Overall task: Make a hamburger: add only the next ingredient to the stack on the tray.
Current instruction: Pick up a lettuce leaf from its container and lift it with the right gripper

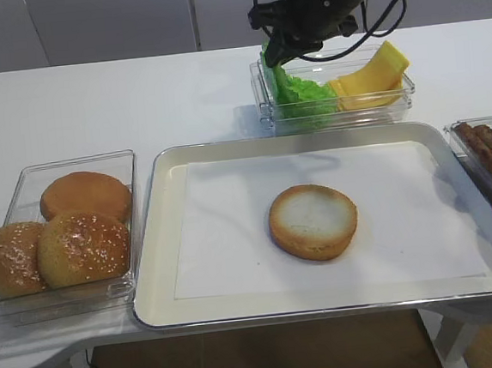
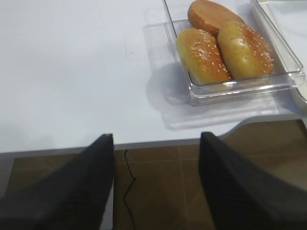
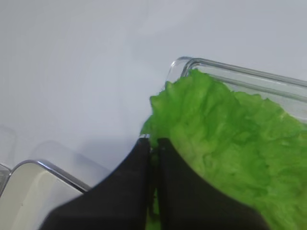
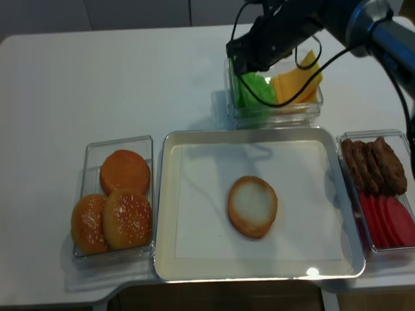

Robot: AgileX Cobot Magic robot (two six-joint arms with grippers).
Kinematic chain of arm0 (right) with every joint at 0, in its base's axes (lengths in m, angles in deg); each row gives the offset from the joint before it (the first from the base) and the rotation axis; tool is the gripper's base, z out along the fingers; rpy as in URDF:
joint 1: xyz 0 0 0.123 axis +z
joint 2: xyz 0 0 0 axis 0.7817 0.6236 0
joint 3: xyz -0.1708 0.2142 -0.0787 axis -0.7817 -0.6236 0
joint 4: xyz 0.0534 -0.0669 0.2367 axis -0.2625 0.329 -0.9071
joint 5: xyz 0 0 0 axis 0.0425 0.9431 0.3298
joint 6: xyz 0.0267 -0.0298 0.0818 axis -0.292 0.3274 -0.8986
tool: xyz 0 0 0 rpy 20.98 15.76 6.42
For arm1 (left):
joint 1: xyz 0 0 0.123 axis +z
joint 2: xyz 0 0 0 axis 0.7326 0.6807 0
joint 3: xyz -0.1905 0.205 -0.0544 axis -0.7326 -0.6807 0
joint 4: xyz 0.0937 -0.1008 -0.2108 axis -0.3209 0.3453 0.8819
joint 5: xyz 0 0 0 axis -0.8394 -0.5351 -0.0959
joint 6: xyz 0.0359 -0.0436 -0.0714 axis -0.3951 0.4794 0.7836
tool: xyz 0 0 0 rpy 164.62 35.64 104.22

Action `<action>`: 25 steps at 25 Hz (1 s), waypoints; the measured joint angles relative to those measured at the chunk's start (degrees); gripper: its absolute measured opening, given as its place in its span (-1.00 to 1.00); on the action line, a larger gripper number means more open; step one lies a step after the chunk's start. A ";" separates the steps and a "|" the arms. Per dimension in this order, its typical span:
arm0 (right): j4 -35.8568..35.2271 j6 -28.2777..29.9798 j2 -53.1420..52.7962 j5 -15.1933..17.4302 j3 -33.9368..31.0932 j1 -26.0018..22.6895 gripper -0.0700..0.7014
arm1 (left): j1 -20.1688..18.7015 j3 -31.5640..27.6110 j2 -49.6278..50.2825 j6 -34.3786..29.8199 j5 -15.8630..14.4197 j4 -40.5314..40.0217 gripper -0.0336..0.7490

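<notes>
- From my exterior high feed, the right gripper (image 1: 275, 56) sits over the clear plastic box (image 1: 334, 112) at the back of the white bench (image 1: 135, 99), with the frilly bright green lettuce leaf (image 1: 300, 93) directly under it.
- Only my right wrist feed shows the grip itself: the two black fingers (image 3: 144, 191) are pressed almost together, pinching the ruffled edge of the lettuce leaf (image 3: 230, 148) at the box's corner.
- That leaf is partly raised at the gripper's end and slopes down into the box; being round, it has no clear long axis that I can make out.
- Yellow cheese slices (image 1: 373, 80) lean tilted in the same box, just beside the lettuce.
- The realsense high feed gives me the brown patties (image 4: 376, 163) and red slices (image 4: 389, 220) in the box at the right.
- The round bottom bun half (image 1: 313, 221), pale cut face up, lies bare near the middle of the paper-lined cream tray (image 1: 163, 269).
- My left wrist feed shows the left gripper (image 2: 156, 187) with fingers spread wide, holding nothing, hanging off the bench edge near the box of sesame-topped buns (image 2: 225, 48).
</notes>
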 joint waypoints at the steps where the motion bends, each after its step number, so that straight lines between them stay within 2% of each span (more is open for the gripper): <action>1: 0.35 -0.30 -0.47 0.16 0.00 0.00 -0.77 | 0.00 0.00 0.00 0.00 0.00 0.00 0.15; 10: 0.84 -0.83 -4.96 1.16 0.00 0.00 -0.77 | -0.10 0.00 0.00 0.00 0.00 0.00 0.15; 25: 2.23 -2.63 -1.86 0.92 0.00 0.00 -0.78 | -0.10 0.00 0.00 0.00 0.00 0.00 0.15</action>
